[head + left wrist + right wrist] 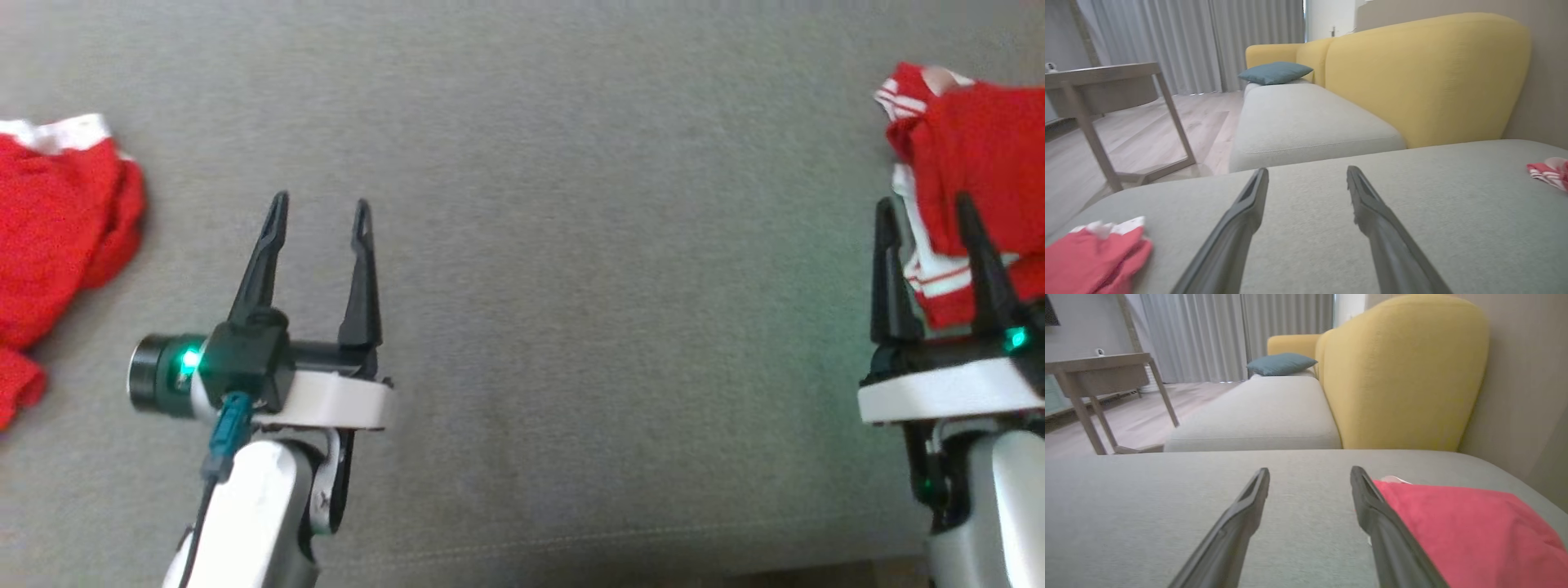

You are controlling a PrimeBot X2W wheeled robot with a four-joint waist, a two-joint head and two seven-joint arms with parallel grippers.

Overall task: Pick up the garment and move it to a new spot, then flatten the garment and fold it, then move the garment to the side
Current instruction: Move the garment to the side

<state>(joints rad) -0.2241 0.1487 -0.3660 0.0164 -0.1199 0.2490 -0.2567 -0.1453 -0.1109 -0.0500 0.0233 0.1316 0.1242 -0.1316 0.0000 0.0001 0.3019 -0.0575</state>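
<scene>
**Garments Cropped at the Frame Edges**

In the head view, the crumpled red garment (57, 220) is cut by the left edge and the folded red garment (980, 155) by the right edge. Its near side is partly hidden behind the fingers (984, 269) of the right gripper (924, 204). In the left wrist view, the crumpled piece is blurred and cropped at the lower left corner. A small pale object (1099, 352) on the wooden table (1106, 361) cannot be identified.

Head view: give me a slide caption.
Open left gripper and open right gripper over grey cushion; folded red garment at right, crumpled red garment at left.
</scene>
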